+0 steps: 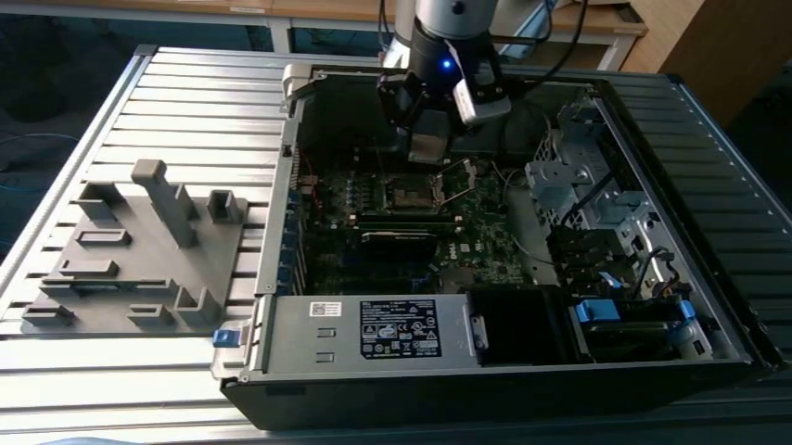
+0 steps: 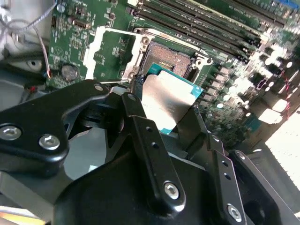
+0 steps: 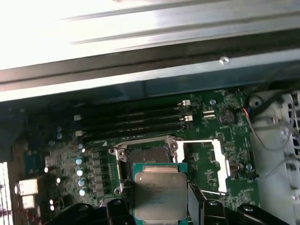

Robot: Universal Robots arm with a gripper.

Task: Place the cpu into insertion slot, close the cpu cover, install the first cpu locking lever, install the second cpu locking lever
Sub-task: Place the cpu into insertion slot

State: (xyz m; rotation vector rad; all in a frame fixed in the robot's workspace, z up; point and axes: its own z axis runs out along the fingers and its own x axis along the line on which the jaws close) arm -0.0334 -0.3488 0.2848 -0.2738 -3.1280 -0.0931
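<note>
Gripper (image 3: 160,200) with cpu (image 3: 159,187) near insertion slot (image 3: 146,156)

Materials as seen: the cpu (image 3: 157,193) has a dull silver-grey metal lid on a teal-green substrate. The cpu cover (image 3: 219,165) is thin bright metal, smooth. The gripper (image 2: 165,111) is matt black (its screw heads are shiny steel). The motherboard (image 1: 489,255) is glossy green laminate, the table (image 1: 185,102) ribbed satin aluminium, and the fixture (image 1: 136,250) matt grey plastic.
</note>
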